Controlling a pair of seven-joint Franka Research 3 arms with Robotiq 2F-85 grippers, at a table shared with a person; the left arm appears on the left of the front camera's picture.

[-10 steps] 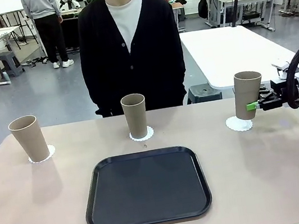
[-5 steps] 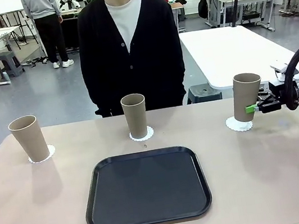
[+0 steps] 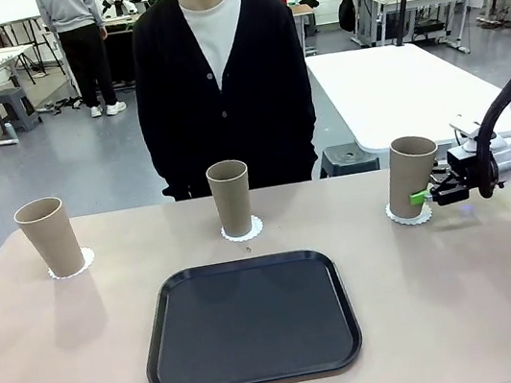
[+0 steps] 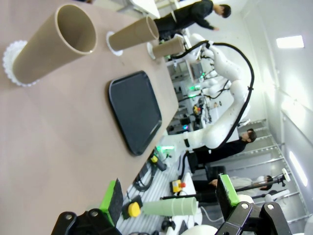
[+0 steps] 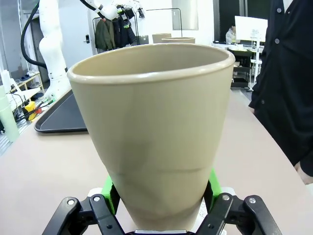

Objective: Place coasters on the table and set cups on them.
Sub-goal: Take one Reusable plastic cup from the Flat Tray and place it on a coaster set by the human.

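Note:
Three tan cups are in the front view above the beige table (image 3: pixel 58 359). The left cup (image 3: pixel 49 236) and the middle cup (image 3: pixel 230 197) each stand on a white coaster (image 3: pixel 82 263) (image 3: pixel 254 228). The right cup (image 3: pixel 411 175) leans slightly, its base at the third coaster (image 3: pixel 409 217); I cannot tell if it rests on it. My right gripper (image 3: pixel 421 195) is shut on its lower part, and in the right wrist view the cup (image 5: pixel 156 122) sits between the green pads (image 5: pixel 110 192). My left gripper (image 4: pixel 169 193) is open with nothing in it, back from the left cup (image 4: pixel 54 44).
A black tray (image 3: pixel 249 321) lies bare at the table's middle, near the front edge. A person in a dark cardigan (image 3: pixel 220 90) stands at the far side behind the middle cup. White tables (image 3: pixel 394 82) stand beyond.
My right gripper has carried the right cup left and down, from beside the third coaster to over it. The cup now leans more. The other cups have not moved.

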